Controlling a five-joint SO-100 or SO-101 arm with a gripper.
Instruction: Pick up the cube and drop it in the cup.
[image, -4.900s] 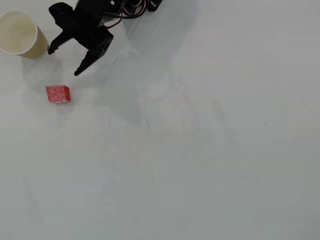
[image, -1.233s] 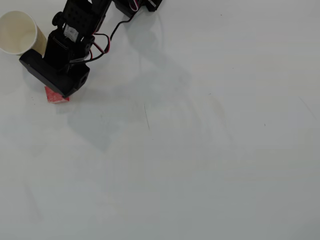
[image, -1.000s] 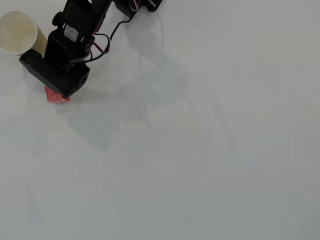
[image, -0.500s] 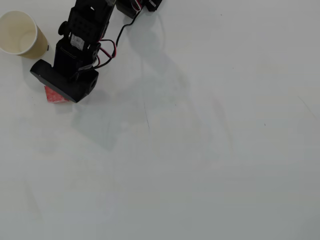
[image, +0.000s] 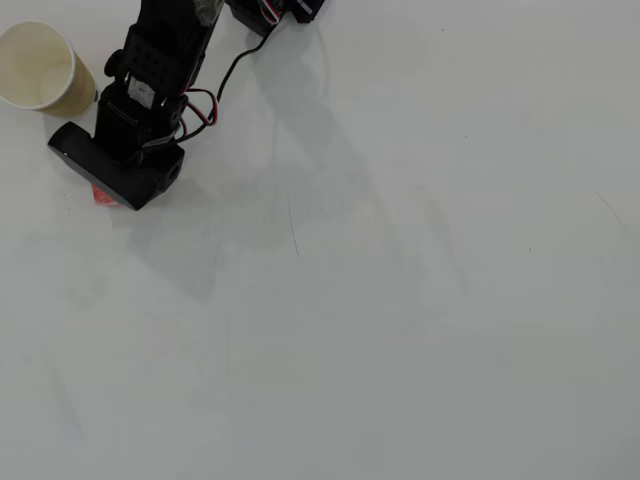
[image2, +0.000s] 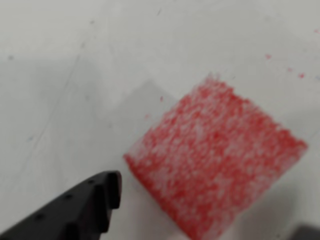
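- One cube (image2: 215, 162) filled part of your wrist view; red with whitish speckles, it sat flat on the white table (image: 400, 300), turned corner-on to the camera, which explains why the approach looked skewed
- One dark fingertip (image2: 92, 202) showed at the lower left of that view, just beside the cube's near corner with a sliver of table between; not touching, as far as the blur allowed
- A grey edge at the bottom right corner was probably the other finger; if so, your gripper (image2: 200, 220) stood apart with the cube between its tips, not clamped; I judged it open, bracketing the block before the squeeze
- From overhead, the arm (image: 130, 130) covered nearly all of the cube (image: 103, 197); only a red sliver peeked out at the lower left of the black housing; you had placed the wrist right over the block, hence the close-up
- The cup (image: 42, 68) stood upright near the top left of the overhead view, mouth open and empty, near the arm but apart from it; close by, so the carry should be brief
- Judgement: you were at the grasp step; cube not lifted; the diagonal set of the block risked the fingers closing on corners and twisting it
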